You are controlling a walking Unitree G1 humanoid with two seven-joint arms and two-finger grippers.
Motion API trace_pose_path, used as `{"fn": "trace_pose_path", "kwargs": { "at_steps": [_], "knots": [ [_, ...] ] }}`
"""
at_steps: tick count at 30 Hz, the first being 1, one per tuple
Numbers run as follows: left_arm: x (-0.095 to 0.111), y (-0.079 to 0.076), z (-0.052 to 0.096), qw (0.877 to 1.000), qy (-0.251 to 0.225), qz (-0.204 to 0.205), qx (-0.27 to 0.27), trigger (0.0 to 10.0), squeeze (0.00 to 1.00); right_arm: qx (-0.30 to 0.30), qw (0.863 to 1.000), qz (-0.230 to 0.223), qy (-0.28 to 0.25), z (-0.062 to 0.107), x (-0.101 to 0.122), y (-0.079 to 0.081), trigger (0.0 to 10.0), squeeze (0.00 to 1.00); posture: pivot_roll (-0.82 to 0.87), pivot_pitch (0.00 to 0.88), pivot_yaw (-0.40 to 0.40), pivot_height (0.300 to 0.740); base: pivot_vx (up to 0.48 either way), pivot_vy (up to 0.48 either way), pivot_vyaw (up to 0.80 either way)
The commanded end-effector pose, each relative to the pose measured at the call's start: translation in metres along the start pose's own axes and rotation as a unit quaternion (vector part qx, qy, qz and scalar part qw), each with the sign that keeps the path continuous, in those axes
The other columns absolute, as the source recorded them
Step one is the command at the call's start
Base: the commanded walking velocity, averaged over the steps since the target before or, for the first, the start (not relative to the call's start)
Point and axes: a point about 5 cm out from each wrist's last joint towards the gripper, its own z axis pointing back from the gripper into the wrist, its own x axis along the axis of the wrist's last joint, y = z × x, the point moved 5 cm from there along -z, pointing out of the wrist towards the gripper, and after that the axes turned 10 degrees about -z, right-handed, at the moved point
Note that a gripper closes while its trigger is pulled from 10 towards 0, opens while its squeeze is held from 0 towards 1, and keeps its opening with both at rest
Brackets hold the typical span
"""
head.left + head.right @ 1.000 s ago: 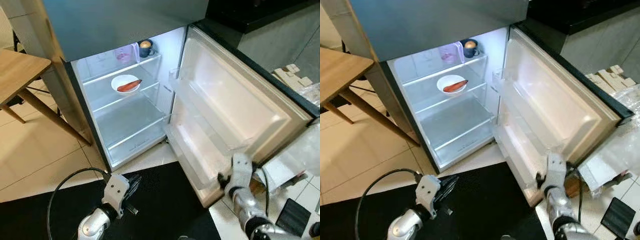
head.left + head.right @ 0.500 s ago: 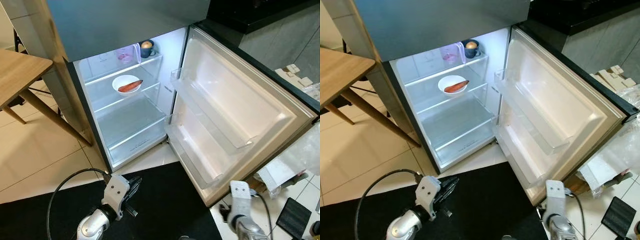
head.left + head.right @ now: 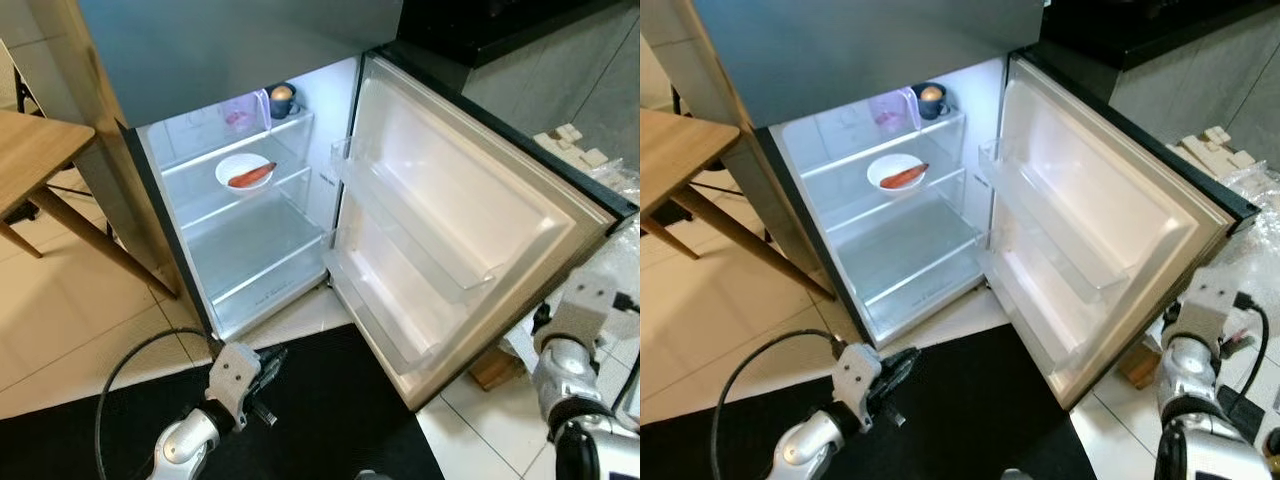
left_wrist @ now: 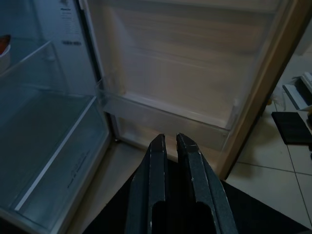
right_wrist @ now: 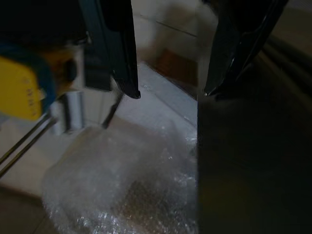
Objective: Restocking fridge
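The fridge (image 3: 250, 240) stands open, its door (image 3: 470, 215) swung out to the right with bare door racks. A white bowl (image 3: 245, 172) holding a reddish piece of food sits on the middle shelf. A clear pink cup (image 3: 240, 113) and a dark mug (image 3: 282, 98) stand on the top shelf. The lower shelf (image 4: 44, 146) is bare. My left gripper (image 4: 168, 139) is shut and holds nothing, low over the black mat (image 3: 330, 400) in front of the fridge. My right arm (image 3: 575, 320) is beside the door's outer edge. The right gripper (image 5: 170, 91) is open over bubble wrap (image 5: 122, 185).
A wooden table (image 3: 30, 160) stands to the left of the fridge. A black cable (image 3: 110, 390) loops over the mat by my left arm. Cardboard pieces (image 3: 570, 140) and plastic wrap lie on the floor right of the door. A yellow and blue object (image 5: 22, 87) is near the right gripper.
My right arm has swung from the door's lower front corner out to the right, past the door's outer edge. The left gripper has stayed low over the mat. The camera shifted slightly.
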Motion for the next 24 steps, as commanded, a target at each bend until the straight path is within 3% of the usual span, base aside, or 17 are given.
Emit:
{"fn": "trace_pose_path", "kwargs": {
  "at_steps": [1,3,7,9,13,14,16,18,20,21,22,24],
  "knots": [
    [-0.003,0.004,0.005,1.000,0.008,-0.004,0.002,10.0,0.00,0.054,0.998,-0.033,-0.007,-0.003,0.014,0.030,10.0,0.00,-0.09,0.114,-0.012,0.716,0.000,0.000,0.00],
    [-0.003,0.004,0.005,1.000,0.009,-0.004,0.004,10.0,0.00,0.061,0.997,-0.038,-0.009,-0.004,0.016,0.036,10.0,0.00,-0.09,0.114,-0.012,0.716,0.000,0.000,0.00],
    [-0.009,0.006,0.012,1.000,0.022,-0.004,0.012,10.0,0.00,0.106,0.993,-0.061,-0.001,-0.002,0.018,0.060,10.0,0.00,-0.09,0.114,-0.014,0.716,0.000,0.000,0.00],
    [-0.016,0.011,0.018,0.999,0.040,-0.004,0.031,10.0,0.00,0.150,0.985,-0.079,0.019,0.004,0.008,0.078,10.0,0.00,-0.08,0.114,-0.015,0.716,0.000,0.000,0.00],
    [-0.024,0.017,0.024,0.997,0.061,0.001,0.055,10.0,0.00,0.201,0.974,-0.099,0.041,0.012,-0.003,0.095,10.0,0.00,-0.08,0.114,-0.012,0.716,0.000,0.000,0.00],
    [-0.034,0.024,0.031,0.993,0.089,-0.001,0.084,10.0,0.00,0.252,0.959,-0.114,0.060,0.021,-0.013,0.110,10.0,0.00,-0.08,0.115,-0.010,0.716,0.000,0.000,0.00],
    [-0.045,0.032,0.039,0.986,0.119,-0.002,0.113,10.0,0.00,0.296,0.943,-0.128,0.079,0.031,-0.023,0.123,10.0,0.00,-0.09,0.117,-0.007,0.716,0.000,0.000,0.00],
    [-0.049,0.035,0.042,0.984,0.129,0.000,0.122,10.0,0.00,0.310,0.937,-0.134,0.086,0.034,-0.026,0.127,10.0,0.00,-0.09,0.118,-0.006,0.716,0.000,0.000,0.00],
    [-0.063,0.047,0.056,0.970,0.174,-0.003,0.170,10.0,0.00,0.360,0.913,-0.158,0.110,0.046,-0.035,0.140,10.0,0.00,-0.09,0.119,-0.002,0.716,0.000,0.000,0.00],
    [-0.063,0.047,0.056,0.970,0.174,-0.003,0.170,10.0,0.00,0.360,0.913,-0.158,0.110,0.046,-0.035,0.140,10.0,0.00,-0.09,0.119,-0.002,0.716,0.000,0.000,0.00],
    [-0.068,0.051,0.062,0.964,0.189,-0.005,0.186,10.0,0.00,0.378,0.903,-0.169,0.118,0.051,-0.038,0.144,10.0,0.00,-0.09,0.119,-0.002,0.716,0.000,0.000,0.00],
    [-0.079,0.060,0.077,0.947,0.225,-0.006,0.229,10.0,0.00,0.418,0.879,-0.185,0.133,0.062,-0.042,0.156,10.0,0.00,-0.09,0.121,0.002,0.716,0.000,0.000,0.00]
  ]
}}
